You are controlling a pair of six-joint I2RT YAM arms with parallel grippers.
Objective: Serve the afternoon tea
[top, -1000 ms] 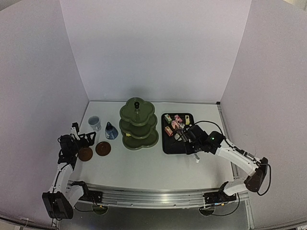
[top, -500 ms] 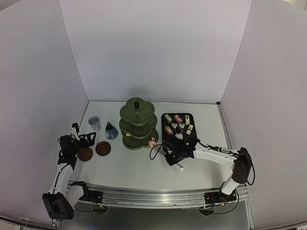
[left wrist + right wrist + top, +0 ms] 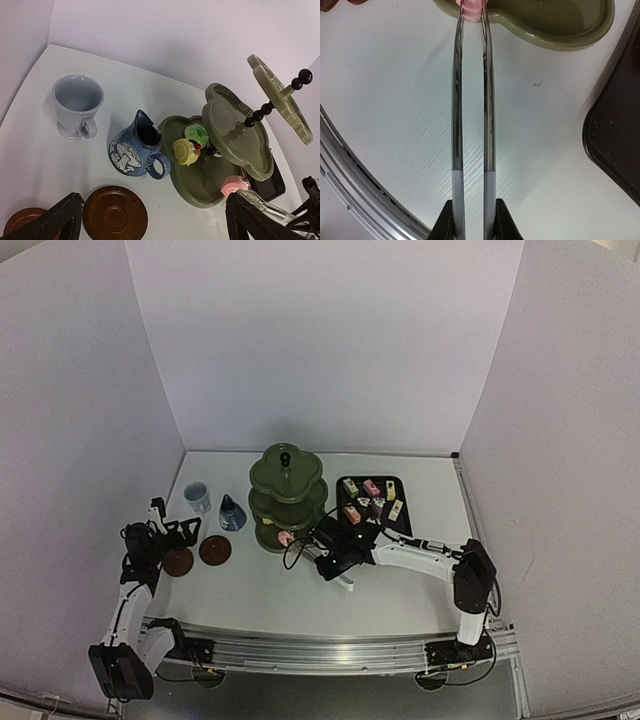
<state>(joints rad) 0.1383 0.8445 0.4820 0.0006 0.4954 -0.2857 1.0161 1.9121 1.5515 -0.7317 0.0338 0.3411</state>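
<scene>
Right pincer (image 3: 472,220) clamped on thin metal tongs (image 3: 472,125); tips pinch pink cake (image 3: 471,9), top centre of right wrist view, at rim of olive stand (image 3: 560,27), bottom tier. Cake prob. soft & light (squashes easily): hold sides gently. Left pincer (image 3: 175,530) apart, empty.

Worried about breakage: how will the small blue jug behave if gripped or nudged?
The blue jug looks like glazed ceramic, so it is probably stiff, slippery and breakable. Its base is broader than its neck, so a nudge would likely slide it rather than tip it.
</scene>
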